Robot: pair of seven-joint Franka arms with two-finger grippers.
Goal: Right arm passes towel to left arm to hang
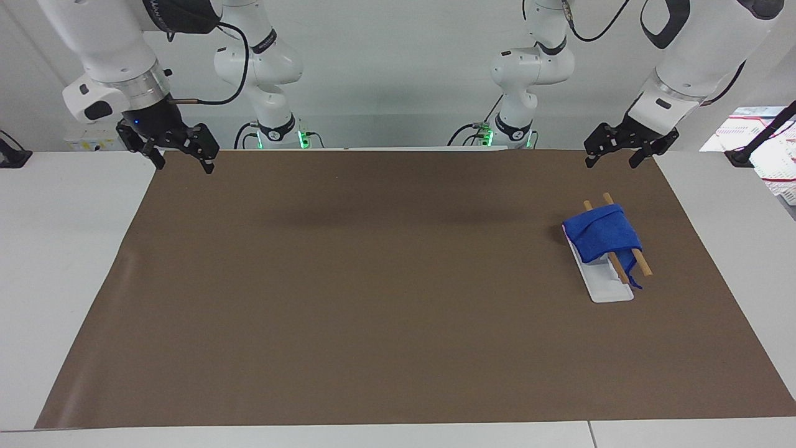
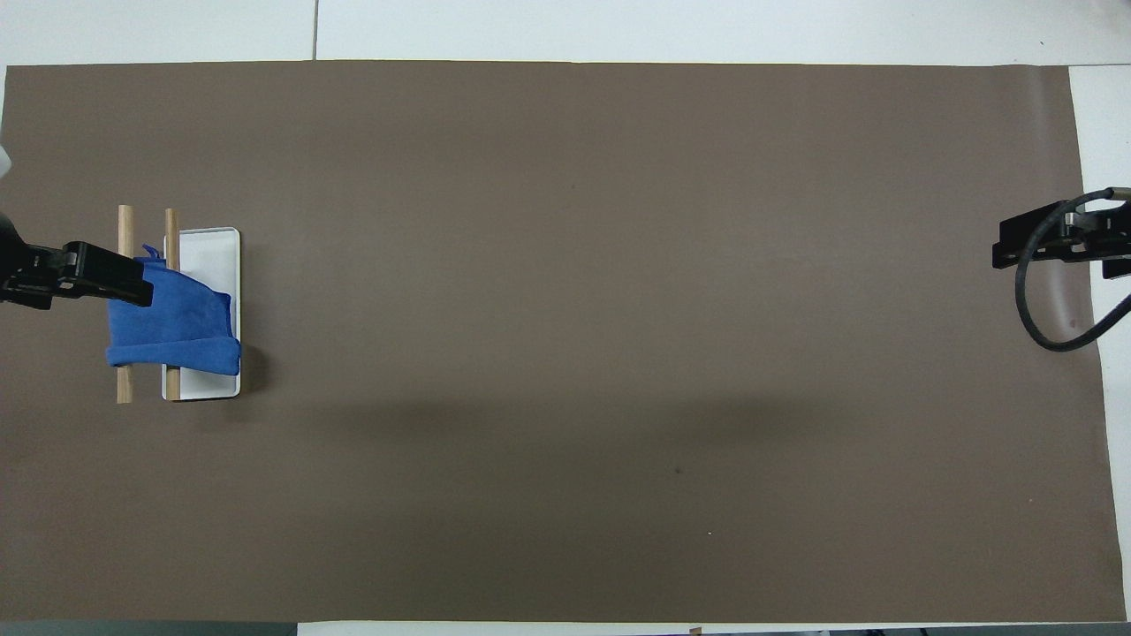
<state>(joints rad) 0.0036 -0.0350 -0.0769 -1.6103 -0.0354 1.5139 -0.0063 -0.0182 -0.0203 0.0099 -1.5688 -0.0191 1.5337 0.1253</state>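
Note:
The blue towel [image 1: 602, 236] [image 2: 172, 322] hangs draped over two wooden rods [image 1: 640, 264] [image 2: 125, 389] of a small rack with a white base [image 1: 606, 287] [image 2: 212, 256], toward the left arm's end of the table. A short blue loop dangles at its corner. My left gripper [image 1: 610, 163] [image 2: 132, 278] hovers open and empty, raised over the mat's edge, well clear of the rack. In the overhead view it overlaps the towel's corner without touching. My right gripper [image 1: 185, 165] [image 2: 1003, 247], black cable above it, waits open and empty over the mat's corner at the right arm's end.
A brown mat [image 1: 373, 280] [image 2: 565, 353] covers most of the white table [image 1: 62, 249]. Papers and a black stand [image 1: 762, 146] sit off the mat at the left arm's end. A small black object [image 1: 11, 155] lies at the right arm's end.

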